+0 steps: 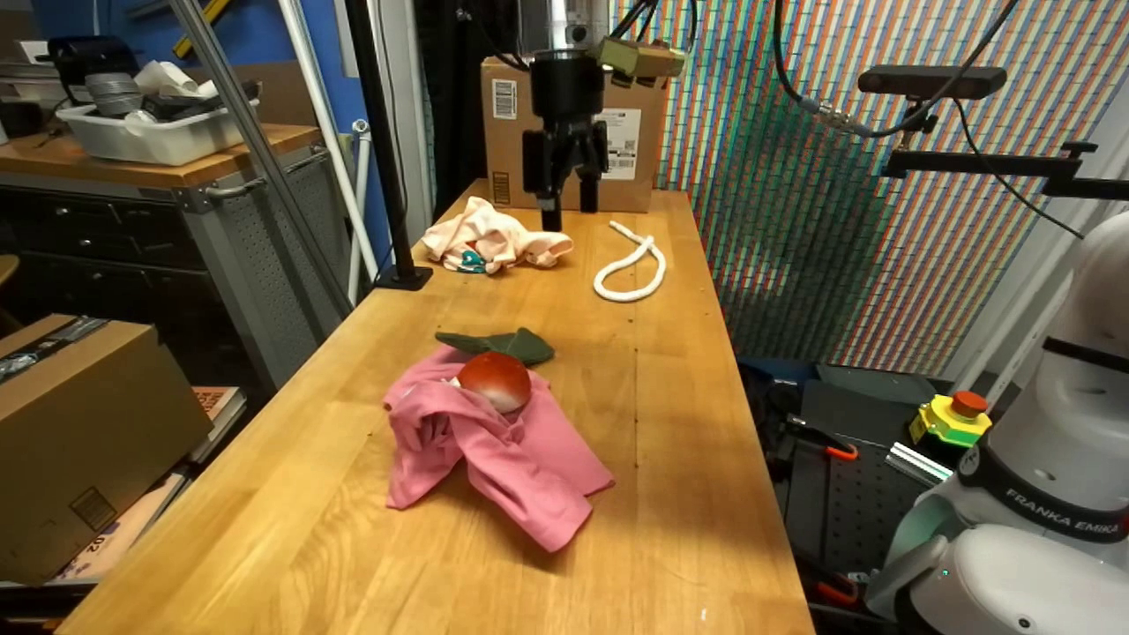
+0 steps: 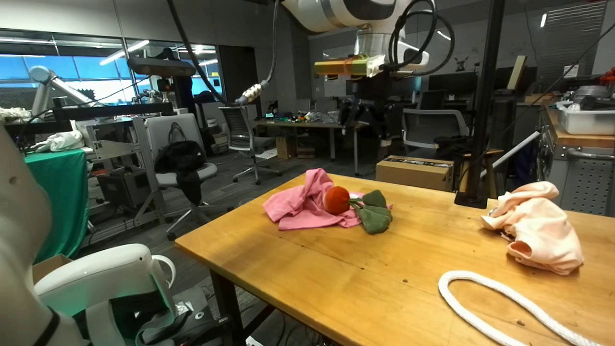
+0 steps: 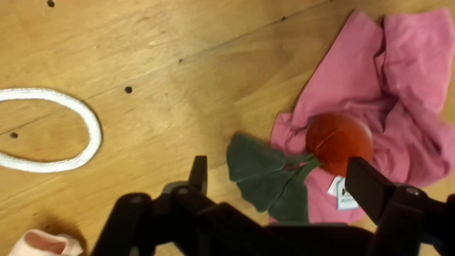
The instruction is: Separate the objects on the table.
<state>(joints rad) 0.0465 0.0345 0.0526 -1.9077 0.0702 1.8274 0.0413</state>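
A pink cloth [image 1: 540, 498] lies crumpled on the wooden table. A red plush vegetable [image 1: 496, 381] with dark green leaves [image 3: 263, 181] rests on it. Both also show in an exterior view, the cloth [image 2: 298, 211] left of the plush [image 2: 336, 200]. A white rope [image 1: 624, 295] lies in a loop, its curved end [image 3: 94, 131] at the left of the wrist view. A crumpled peach cloth [image 1: 494, 238] with a teal patch lies near the rope. My gripper [image 1: 570, 216] is open and empty, above the table. In the wrist view its fingers [image 3: 277, 161] flank the leaves from above.
A cardboard box [image 1: 573, 168] stands at the table's end behind the gripper. A black pole [image 2: 483, 115] on a flat base rises from the table edge near the peach cloth. The table's [image 2: 408, 259] edges drop to the floor. Cables hang beside the arm.
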